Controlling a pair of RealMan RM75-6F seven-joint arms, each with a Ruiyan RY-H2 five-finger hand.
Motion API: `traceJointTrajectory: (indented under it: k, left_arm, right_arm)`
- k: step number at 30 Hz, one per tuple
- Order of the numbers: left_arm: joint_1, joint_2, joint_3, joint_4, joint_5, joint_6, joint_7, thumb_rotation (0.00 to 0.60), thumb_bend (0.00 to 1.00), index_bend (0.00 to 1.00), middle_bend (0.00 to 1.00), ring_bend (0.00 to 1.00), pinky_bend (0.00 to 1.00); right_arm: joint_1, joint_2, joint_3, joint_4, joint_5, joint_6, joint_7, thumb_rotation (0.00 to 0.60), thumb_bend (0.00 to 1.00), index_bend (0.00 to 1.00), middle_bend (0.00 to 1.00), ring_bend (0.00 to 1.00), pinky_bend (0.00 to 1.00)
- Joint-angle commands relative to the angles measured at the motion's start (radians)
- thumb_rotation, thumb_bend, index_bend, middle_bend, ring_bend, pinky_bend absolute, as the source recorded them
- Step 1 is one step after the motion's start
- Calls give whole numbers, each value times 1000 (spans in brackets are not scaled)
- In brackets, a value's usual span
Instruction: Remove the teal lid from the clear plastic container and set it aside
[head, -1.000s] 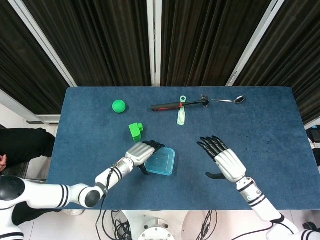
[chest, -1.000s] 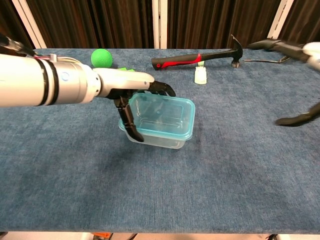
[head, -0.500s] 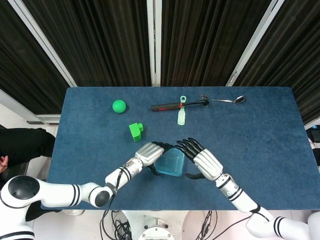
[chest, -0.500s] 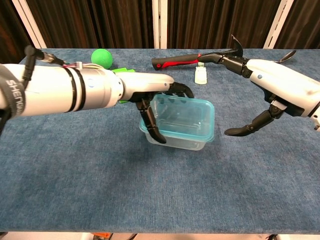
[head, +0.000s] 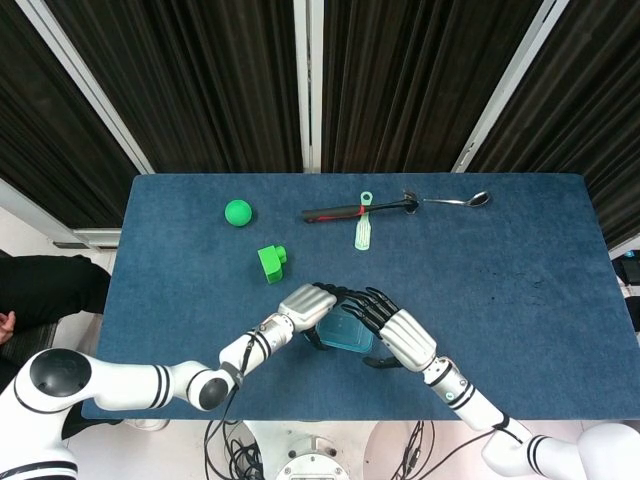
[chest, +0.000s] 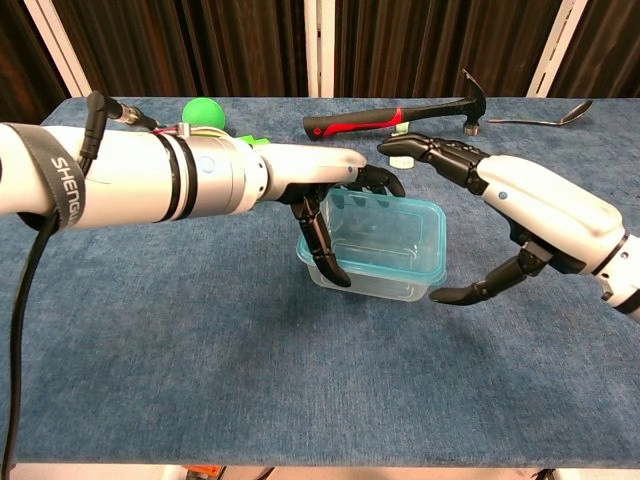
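1. While the left hand (chest: 320, 190) grips the clear plastic container (chest: 375, 255) from its left end, its thumb reaches down the near wall and its other fingers curl over the far rim.
2. That container sits on the blue table (chest: 200, 360) near the front edge, and the teal lid (chest: 385, 235) is on top of it, not yet off.
3. Just to the right, the right hand (chest: 520, 215) is spread wide and holds nothing: its fingers (chest: 430, 150) arch above the container's far right corner, and its thumb points at the near right corner; whether the thumb tip touches the lid's edge cannot be told.
4. From the head view, the left hand (head: 305, 305) and right hand (head: 395, 335) cover most of the container (head: 345, 335) from either side.
5. Further back on the table lie a green block (head: 270, 262) and a green ball (head: 238, 212) to the left.
6. Along the far edge lie a hammer (head: 360, 210) with a black and red handle, a pale green tool (head: 363, 230) just under it, and a metal spoon (head: 460, 201) to its right.
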Motion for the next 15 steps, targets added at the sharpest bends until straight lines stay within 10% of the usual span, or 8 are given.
traceJointTrajectory:
  k: [1,15]
  left_arm:
    - [-4,0,2,-2,-3,0,2,600,111,175,214,142,214]
    - [-16,-1,12,-5,-20,6,3,600,111,172,211,142,215]
  right_arm:
    - [3,-1,-2,5,5,-1,1,600,5,0,0,0,0]
    - [25,0,-6,12,31,-22,-12,600,4,0,5,0,0]
